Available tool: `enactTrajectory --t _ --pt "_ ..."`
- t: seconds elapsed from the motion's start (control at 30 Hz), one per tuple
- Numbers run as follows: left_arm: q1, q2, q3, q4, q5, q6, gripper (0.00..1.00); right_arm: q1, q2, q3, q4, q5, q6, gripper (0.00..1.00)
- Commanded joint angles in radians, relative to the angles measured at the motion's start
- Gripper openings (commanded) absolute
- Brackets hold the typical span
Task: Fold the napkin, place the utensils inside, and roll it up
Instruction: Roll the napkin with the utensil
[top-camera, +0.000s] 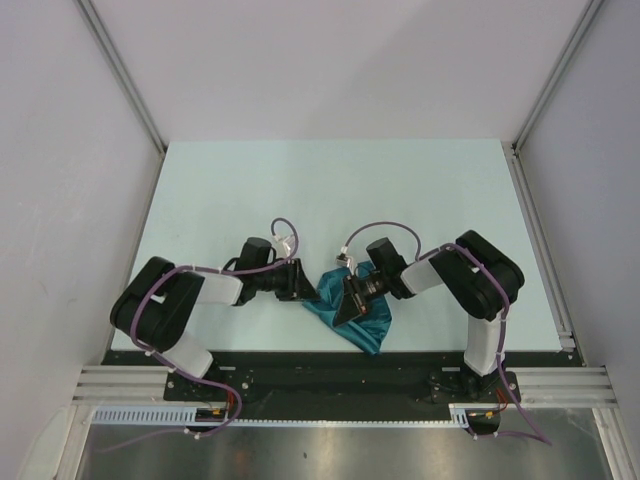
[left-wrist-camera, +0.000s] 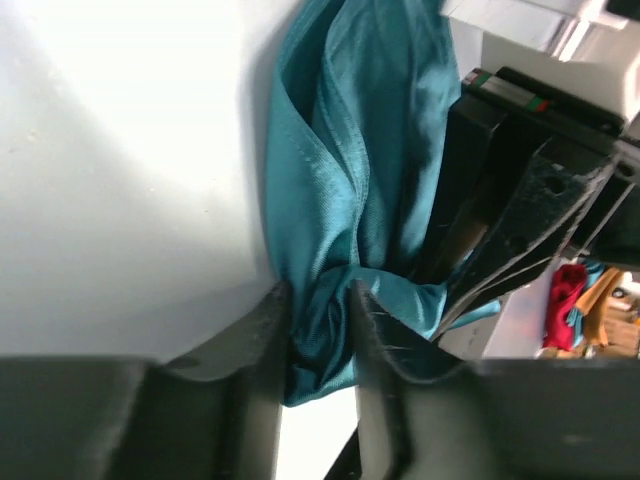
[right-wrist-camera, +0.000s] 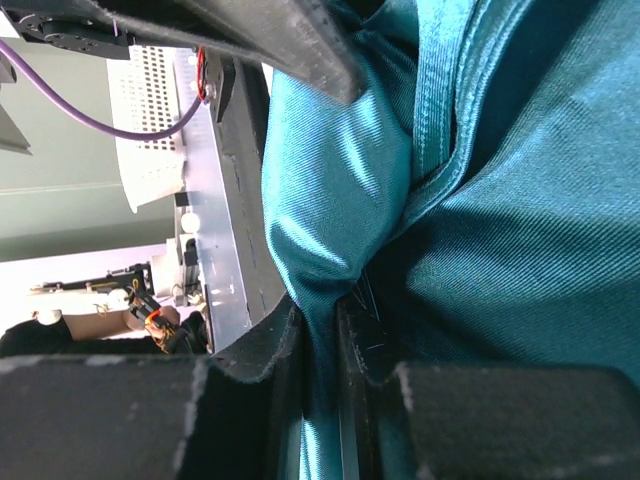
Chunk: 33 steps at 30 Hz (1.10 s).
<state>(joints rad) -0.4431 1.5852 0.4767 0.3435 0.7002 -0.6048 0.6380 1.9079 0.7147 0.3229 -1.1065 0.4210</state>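
The napkin sits bunched near the 6 o'clock edge of the bench, roughly midway between the two arm bases. It is not spread flat. It is gathered into a crumpled, roughly triangular heap whose lowest corner points toward the near rail. The fabric is a thin teal weave with a satin sheen. In the wrist views it shows a fine diagonal twill, bright highlights on the ridges, and a stitched hem running along one fold.

The left gripper reaches in from the cloth's 9 o'clock side. In its own view its fingers pinch a thick twisted wad of cloth that fills the gap between them. The right gripper comes in from about 2 o'clock and lies over the heap. Its fingers are nearly pressed together on a single thin fold drawn taut between the pads. The two grippers are very close, each one showing in the other's camera.

Holding separate parts of the cloth this way looks meant to pull the heap apart and find edges or corners, so the napkin can be laid out before folding. I judge the task to be at an early stage, with no neat fold showing.

No utensils can be seen in any view. Whether they lie hidden under the cloth or the arms cannot be told.
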Motion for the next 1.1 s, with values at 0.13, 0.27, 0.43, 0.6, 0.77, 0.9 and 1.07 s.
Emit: enactTrajectory --t 0.13,0.27,0.43,0.6,0.77,0.9,1.07 --pt "-0.017 0.027 0.002 -0.021 0.010 0.003 0.06 -0.012 0.007 0.038 -0.056 0.011 -0.045 0.17" --pt "-0.017 0.027 0.017 -0.069 -0.010 0.022 0.00 -0.029 -0.064 0.097 -0.180 0.054 -0.112 0.40" --pt "-0.017 0.035 0.037 -0.104 -0.030 0.033 0.00 -0.052 -0.210 0.195 -0.493 0.241 -0.229 0.62" --pt "-0.016 0.048 0.051 -0.118 -0.033 0.030 0.00 0.050 -0.377 0.236 -0.626 0.538 -0.307 0.69" --pt "-0.017 0.047 0.060 -0.129 -0.041 0.030 0.00 0.282 -0.477 0.180 -0.595 0.930 -0.281 0.70" --pt "-0.017 0.036 0.065 -0.138 -0.050 0.031 0.00 0.442 -0.478 0.173 -0.588 1.100 -0.260 0.70" --pt "-0.016 0.039 0.082 -0.152 -0.051 0.034 0.00 0.581 -0.434 0.187 -0.585 1.225 -0.263 0.66"
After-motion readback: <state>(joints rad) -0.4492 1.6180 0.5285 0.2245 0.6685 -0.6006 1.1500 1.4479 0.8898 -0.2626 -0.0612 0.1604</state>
